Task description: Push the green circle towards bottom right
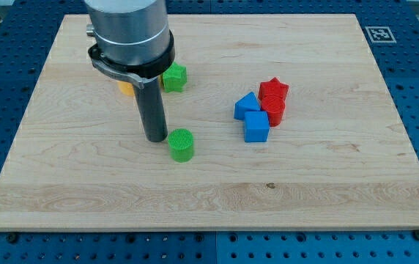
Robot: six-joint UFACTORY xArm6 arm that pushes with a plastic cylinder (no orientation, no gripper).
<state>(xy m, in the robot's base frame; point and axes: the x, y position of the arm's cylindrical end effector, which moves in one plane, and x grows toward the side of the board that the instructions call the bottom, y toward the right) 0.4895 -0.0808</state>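
Green circle (182, 144) is seen on the wooden counter (305, 198), left of centre, standing flat. My tip (155, 138) is placed just beside the circle, on its upper-left side; contact is likely but cannot be confirmed from this angle. No pincer is fitted on this rig, so no open or closed state can be given: only a dark rod is carried.

Key relation: the circle lies to the lower right of my tip, so the line from tip through circle is already pointed toward the bottom right of the view. A push along that line is judged suitable, with little re-aiming needed.

Relative to the green circle: a second green block (174, 77), star-like, is seen above it, near the rod's housing; an orange block (125, 89), mostly hidden, is seen up-left. A blue block (247, 105), a blue cube (256, 127), a red star (274, 91) and a red block (275, 111) are clustered to its right, slightly higher. The path down-right of the circle is seen free of blocks.
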